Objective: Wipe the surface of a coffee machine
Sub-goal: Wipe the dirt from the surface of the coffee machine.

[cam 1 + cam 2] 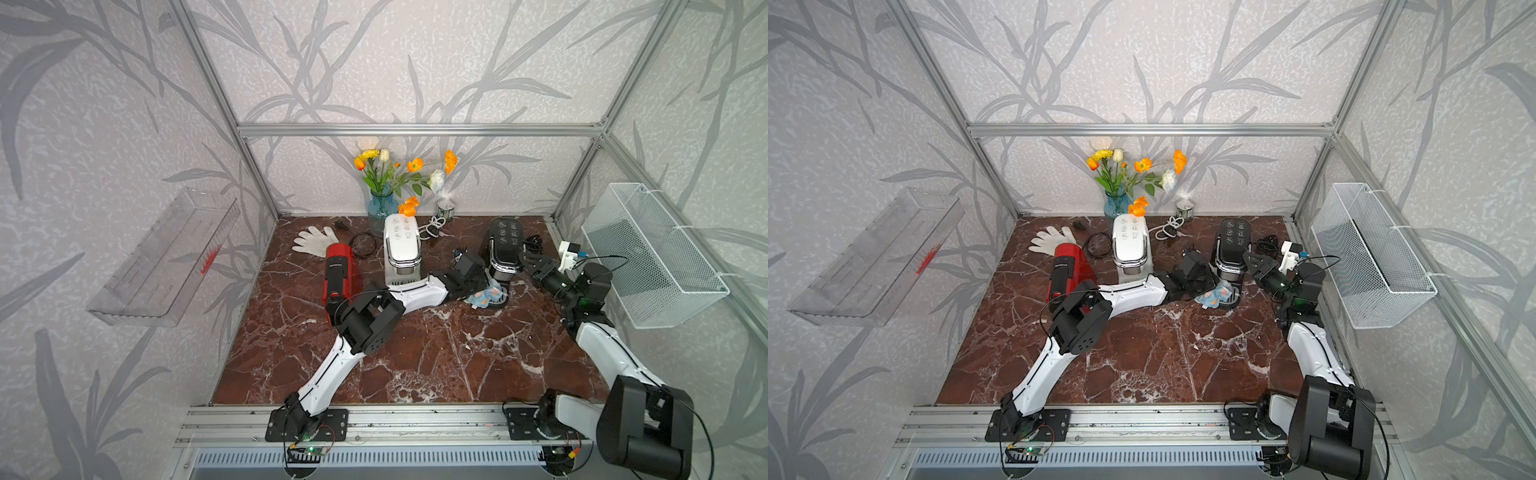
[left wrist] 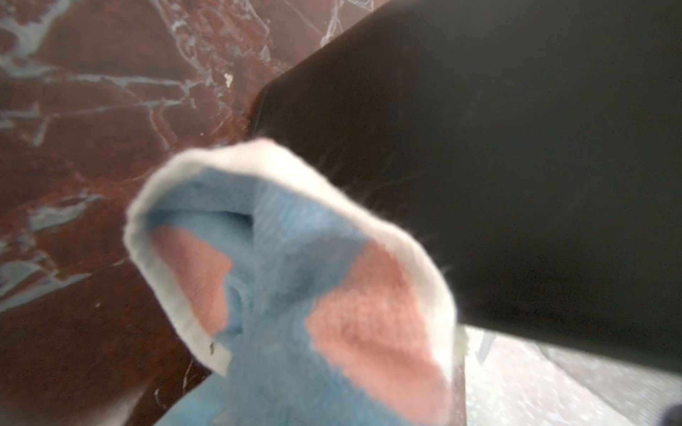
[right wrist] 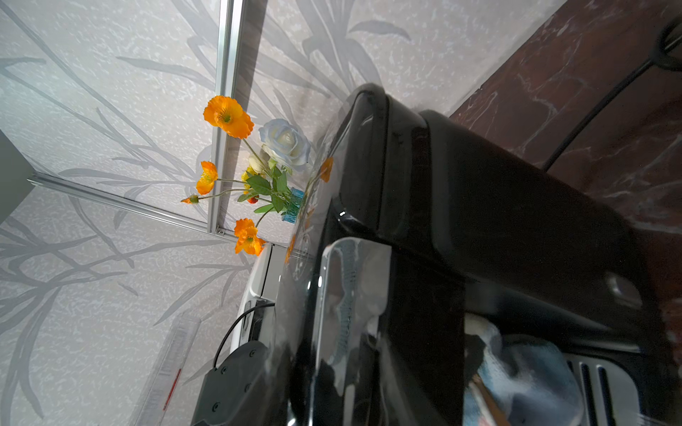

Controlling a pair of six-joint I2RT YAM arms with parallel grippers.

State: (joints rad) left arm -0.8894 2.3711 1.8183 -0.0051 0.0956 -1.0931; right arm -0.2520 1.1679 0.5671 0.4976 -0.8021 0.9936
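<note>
The left end effector [image 1: 478, 283] is closed on a soft, light blue-and-pink fleece cloth [image 2: 288, 280], which touches the glossy, probably slippery black coffee machine [image 1: 505, 245] just ahead. Bunched folds should grip best. Whether the right end effector [image 1: 530, 258] is open, I cannot tell.

3 coffee mchns: red one [image 1: 338, 274], white one [image 1: 401, 245], black one [image 1: 505, 245]; 1 cloth [image 1: 484, 296], 1 glove [image 1: 313, 240], 1 vase [image 1: 380, 212]

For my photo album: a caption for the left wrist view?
Blue-and-pink cloth against the black coffee machine, marble tabletop beyond.
</note>
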